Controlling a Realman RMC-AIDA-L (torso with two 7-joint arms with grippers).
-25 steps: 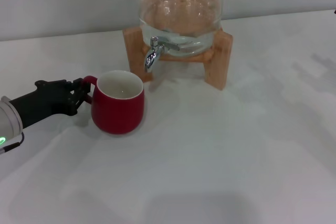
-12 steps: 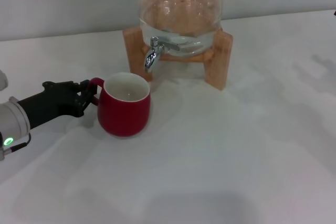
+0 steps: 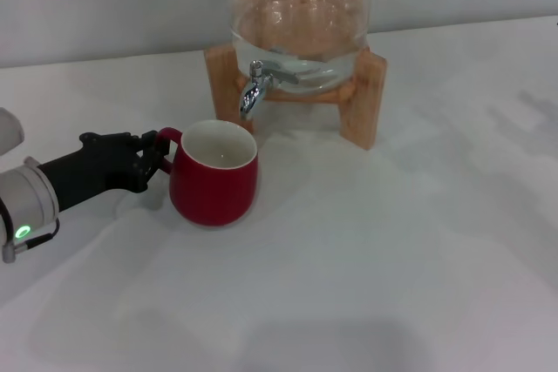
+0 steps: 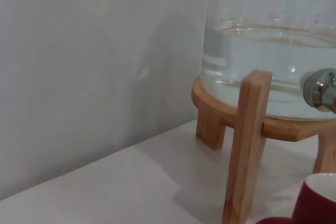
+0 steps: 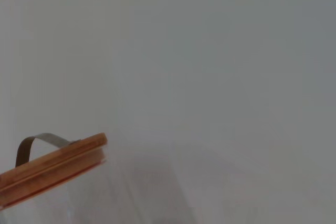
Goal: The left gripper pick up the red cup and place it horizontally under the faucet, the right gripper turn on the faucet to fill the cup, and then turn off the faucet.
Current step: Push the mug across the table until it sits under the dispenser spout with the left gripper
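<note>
so the red cup (image 3: 214,175) stands upright on the white worktop (image 3: 375,250), mouth up, just in front of and slightly to the left of the faucet (image 3: 253,91), not yet beneath its spout. its loop handle points toward the robot's left, which suits the left pincer (image 3: 157,156): the slim black fingers are clamped on that handle, so the cup can be steered sideways without blocking the mouth. the chrome faucet juts from a clear glass water jar (image 3: 301,19) partly filled with water, raised on a wooden stand (image 3: 359,98) so a cup fits under the spout. the right pincer is out of sight; its wrist camera sees only the jar's wooden lid (image 5: 52,166) and a grey wall.
</note>
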